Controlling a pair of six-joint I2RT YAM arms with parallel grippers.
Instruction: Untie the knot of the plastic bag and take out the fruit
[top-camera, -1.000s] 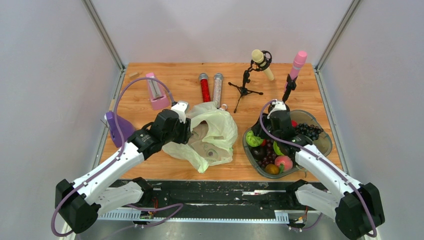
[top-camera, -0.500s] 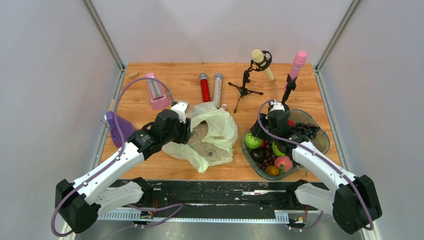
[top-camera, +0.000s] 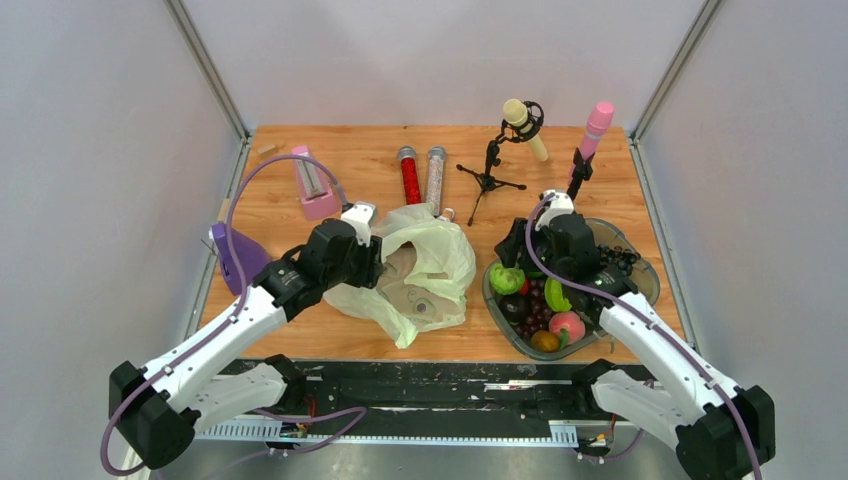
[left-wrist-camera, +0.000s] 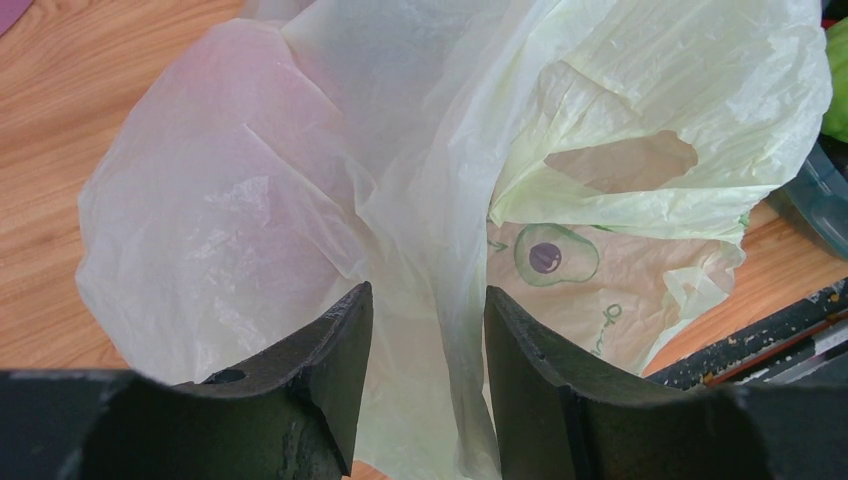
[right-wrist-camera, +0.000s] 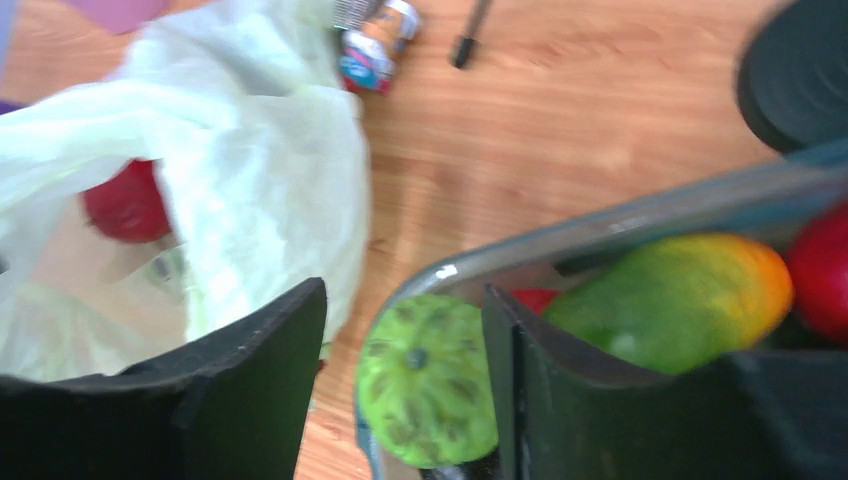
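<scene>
The pale green plastic bag (top-camera: 425, 268) lies open in the middle of the table and fills the left wrist view (left-wrist-camera: 300, 200). My left gripper (top-camera: 372, 262) is at the bag's left edge; its jaws (left-wrist-camera: 428, 290) stand apart with a loose fold of film between them. The light green fruit (top-camera: 506, 279) sits at the left rim of the grey bowl (top-camera: 645, 290). My right gripper (top-camera: 518, 258) is open just above it, the fruit (right-wrist-camera: 425, 380) showing between the jaws (right-wrist-camera: 405, 290). The red fruit (right-wrist-camera: 125, 200) lies inside the bag.
The bowl also holds dark grapes (top-camera: 615, 262), a pink peach (top-camera: 567, 325) and other toy fruit. Two microphones on stands (top-camera: 520, 120) and two tubes (top-camera: 410, 175) stand behind. A pink holder (top-camera: 315, 190) and a purple object (top-camera: 235, 255) are at the left.
My right gripper has drawn back a little from the green fruit, which stays in the bowl. The left arm and the bag have not moved.
</scene>
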